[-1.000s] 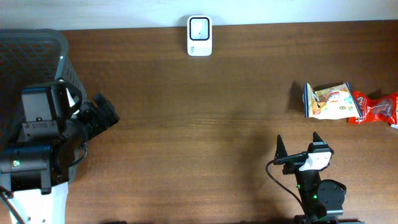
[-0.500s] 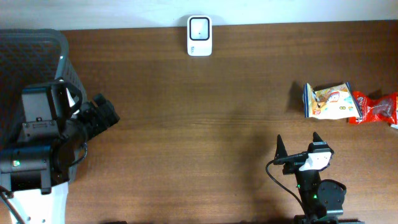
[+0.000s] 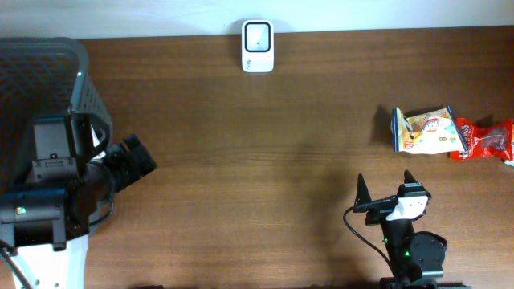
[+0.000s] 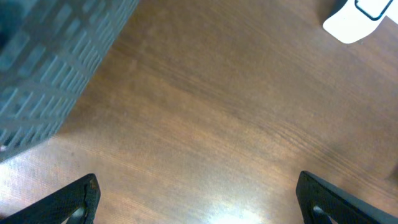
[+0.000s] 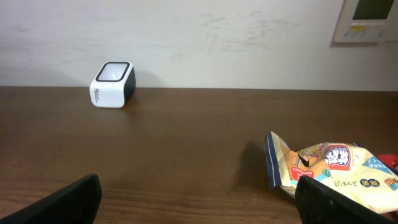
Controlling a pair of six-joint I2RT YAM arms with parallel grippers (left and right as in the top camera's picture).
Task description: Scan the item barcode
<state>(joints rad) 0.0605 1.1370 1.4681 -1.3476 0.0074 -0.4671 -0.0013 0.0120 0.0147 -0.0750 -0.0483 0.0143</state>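
The item, a yellow and blue snack bag, lies flat at the table's right side, and it fills the lower right of the right wrist view. A white barcode scanner stands at the far edge, centre; it also shows in the wrist views. My right gripper is open near the front edge, short of the bag and empty. My left gripper is open beside the basket, with only bare wood between its fingers.
A grey mesh basket stands at the far left, its wall close to the left gripper. A red packet lies against the snack bag at the right edge. A pale wall rises behind the table.
The left arm has shifted slightly toward the front. The right arm, the bag and the scanner have not moved.
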